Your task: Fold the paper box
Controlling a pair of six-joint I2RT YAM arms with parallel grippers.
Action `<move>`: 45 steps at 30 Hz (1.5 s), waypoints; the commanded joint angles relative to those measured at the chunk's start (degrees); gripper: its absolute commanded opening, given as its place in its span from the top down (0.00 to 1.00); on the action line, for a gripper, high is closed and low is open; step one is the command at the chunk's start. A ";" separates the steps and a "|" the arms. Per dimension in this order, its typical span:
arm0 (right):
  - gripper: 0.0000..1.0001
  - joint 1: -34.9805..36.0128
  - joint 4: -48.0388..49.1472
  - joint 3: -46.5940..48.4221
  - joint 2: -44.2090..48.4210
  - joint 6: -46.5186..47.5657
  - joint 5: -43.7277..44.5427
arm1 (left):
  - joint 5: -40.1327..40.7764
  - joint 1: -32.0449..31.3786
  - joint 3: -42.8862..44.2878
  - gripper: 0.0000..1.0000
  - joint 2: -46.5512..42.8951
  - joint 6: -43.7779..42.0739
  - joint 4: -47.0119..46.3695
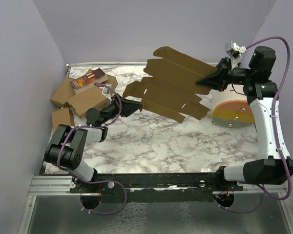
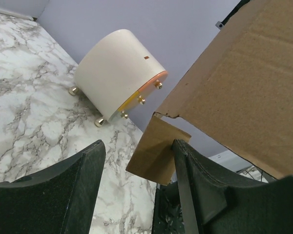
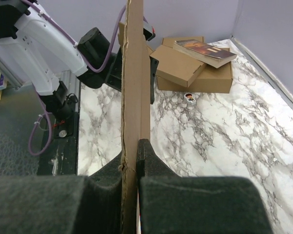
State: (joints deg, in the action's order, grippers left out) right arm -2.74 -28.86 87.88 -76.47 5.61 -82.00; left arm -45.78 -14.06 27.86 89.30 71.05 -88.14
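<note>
The right claw (image 1: pixel 211 80) is clamping the paper box (image 1: pixel 173 83), its two fingers pressed together on the right edge of the sheet. In the right wrist view the cardboard (image 3: pixel 135 73) is running edge-on, straight up from between the closed pads of that claw (image 3: pixel 132 148). The box is a flat, unfolded brown sheet with flaps and crease lines, and it is hanging in the air above the table (image 1: pixel 161 141), tilting down toward the left. The left claw (image 1: pixel 132 105) is reaching up to the sheet's lower left end with its fingers standing apart. In the left wrist view a small flap of the box (image 2: pixel 158 151) is sitting in the gap between those fingers, close to the right-hand one (image 2: pixel 185 161); I cannot tell whether it is touching. A white cylinder (image 1: pixel 232 109) with an orange rim is lying on the table under the right arm. A heap of brown cartons (image 1: pixel 80 100) is sitting at the back left corner, with a book (image 1: pixel 88 80) lying on top.
</note>
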 commanded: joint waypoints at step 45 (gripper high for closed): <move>0.99 -1.54 5.46 -0.61 -1.02 -6.56 5.12 | 1.00 -0.89 0.34 1.00 -2.58 -1.83 -14.25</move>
State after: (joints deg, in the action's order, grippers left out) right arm -3.68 -21.82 85.49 -77.08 -1.65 -80.73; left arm -45.39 -15.49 28.62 87.53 68.60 -88.12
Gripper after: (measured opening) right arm 0.017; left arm 0.020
